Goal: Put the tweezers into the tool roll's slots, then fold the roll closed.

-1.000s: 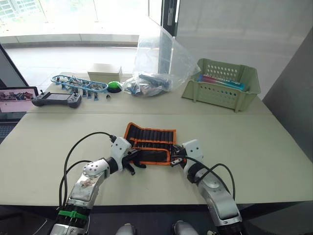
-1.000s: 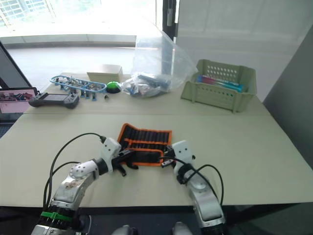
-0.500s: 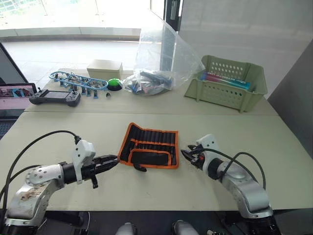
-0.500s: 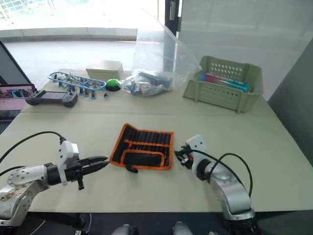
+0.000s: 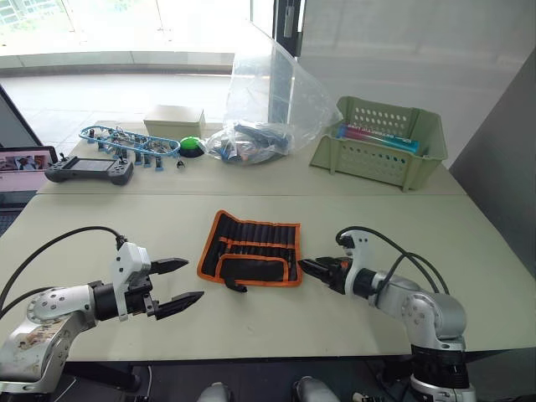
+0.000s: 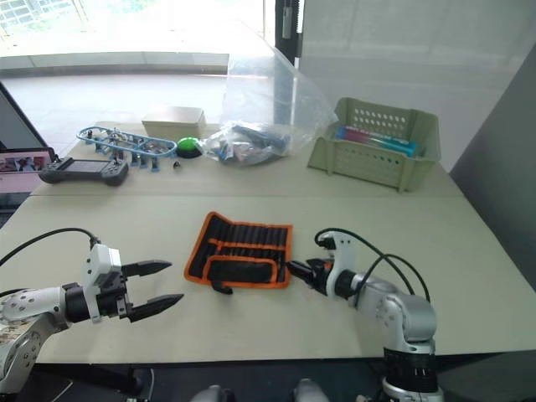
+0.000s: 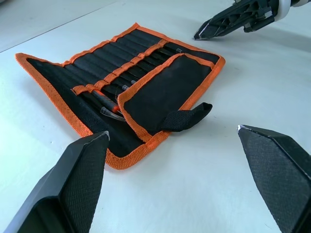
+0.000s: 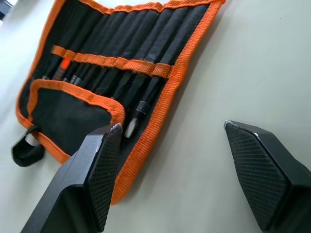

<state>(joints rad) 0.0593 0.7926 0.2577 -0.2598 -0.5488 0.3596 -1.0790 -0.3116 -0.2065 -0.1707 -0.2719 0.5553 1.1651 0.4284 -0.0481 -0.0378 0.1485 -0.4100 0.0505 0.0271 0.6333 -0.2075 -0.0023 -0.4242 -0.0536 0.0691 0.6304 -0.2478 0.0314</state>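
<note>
The tool roll [image 5: 251, 249] lies flat at the table's middle, black with orange edging. Its near flap [image 7: 170, 87] is folded up over the lower part, and a black strap [image 7: 187, 116] sticks out. Dark tweezers [image 8: 141, 104] sit in the slots [image 8: 112, 65] under the orange band, with their ends showing past the flap's edge. My left gripper [image 5: 191, 279] hovers open to the left of the roll and holds nothing. On the roll's right side, my right gripper [image 5: 306, 266] points at its edge, also open and holding nothing.
A clear plastic bag [image 5: 268, 109] and a green basket [image 5: 381, 142] stand at the back. A handheld controller [image 5: 88, 170], a blue parts frame [image 5: 126, 142], a small box [image 5: 174, 121] and a green button [image 5: 194, 146] are at the back left.
Both grippers were shut at the roll's near edge a few seconds ago. They have opened and drawn away, the left one leftward and the right one rightward. The roll stays put.
</note>
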